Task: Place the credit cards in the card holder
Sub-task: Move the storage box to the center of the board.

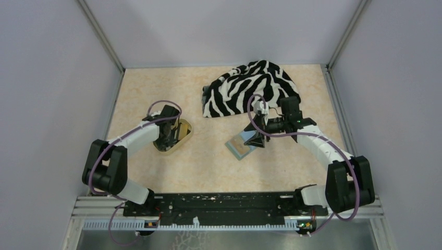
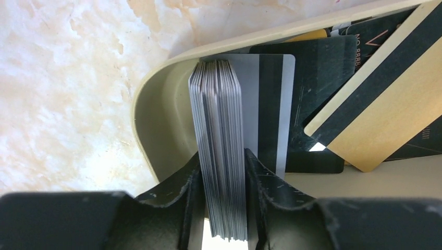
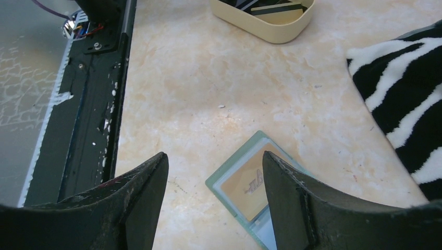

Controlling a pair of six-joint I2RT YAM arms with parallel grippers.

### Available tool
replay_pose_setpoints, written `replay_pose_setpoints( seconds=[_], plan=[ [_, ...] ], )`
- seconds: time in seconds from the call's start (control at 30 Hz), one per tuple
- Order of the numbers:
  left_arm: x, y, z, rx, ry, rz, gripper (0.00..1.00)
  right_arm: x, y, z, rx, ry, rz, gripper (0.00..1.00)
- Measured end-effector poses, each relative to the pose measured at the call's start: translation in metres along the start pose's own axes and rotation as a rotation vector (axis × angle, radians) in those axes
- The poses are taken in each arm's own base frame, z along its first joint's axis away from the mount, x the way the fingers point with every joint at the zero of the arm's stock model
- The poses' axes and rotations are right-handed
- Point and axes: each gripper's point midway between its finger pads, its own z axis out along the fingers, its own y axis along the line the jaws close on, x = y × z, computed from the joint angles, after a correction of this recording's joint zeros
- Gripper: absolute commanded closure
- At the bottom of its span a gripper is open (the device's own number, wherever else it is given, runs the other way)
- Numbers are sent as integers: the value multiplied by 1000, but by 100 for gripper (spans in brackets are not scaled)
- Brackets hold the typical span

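Between the two black fingers of the left gripper [image 2: 222, 161] stood a thick stack of credit cards [image 2: 218, 114], on edge and pinched from both sides, low inside the tan tray [image 2: 156, 125]. More loose cards [image 2: 385, 120], gold and dark, lay flat in the tray just beside the stack. From above, the tray sat on the left of the table [image 1: 208, 161], well apart from the card holder [image 3: 235, 160], which lay open and flat on the right half, near a zebra-striped cloth [image 1: 250, 88]. One yellow-orange card [image 3: 247, 187] rested inside the holder. The right gripper [image 3: 215, 156] hung above the holder, jaws wide apart, nothing between them.

The step in hand looked to be picking cards up out of the tray. The next move would likely call for lifting the stack clear of the tray wall, carrying it across to the holder, and laying it level inside. With so many cards in one pinch, some could slide loose.
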Motion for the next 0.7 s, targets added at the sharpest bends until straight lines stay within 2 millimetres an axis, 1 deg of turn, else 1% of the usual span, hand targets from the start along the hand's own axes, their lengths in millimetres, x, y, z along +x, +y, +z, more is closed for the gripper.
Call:
replay_pose_setpoints(
  seconds=[0.1,0.33,0.47,0.57,0.7],
  plan=[
    [1,-1,0,10,10,41,67,5,4,4,-21,14,21,34],
    [3,-10,1,70,34,160,67,7,5,7,-41,24,32,34],
    [2,-24,0,153,56,253,70,9,7,9,-53,31,41,34],
    [-1,-41,-1,226,80,336,73,9,7,9,-53,31,41,34],
    [-6,-64,-2,333,96,406,74,9,7,9,-53,31,41,34]
  ],
)
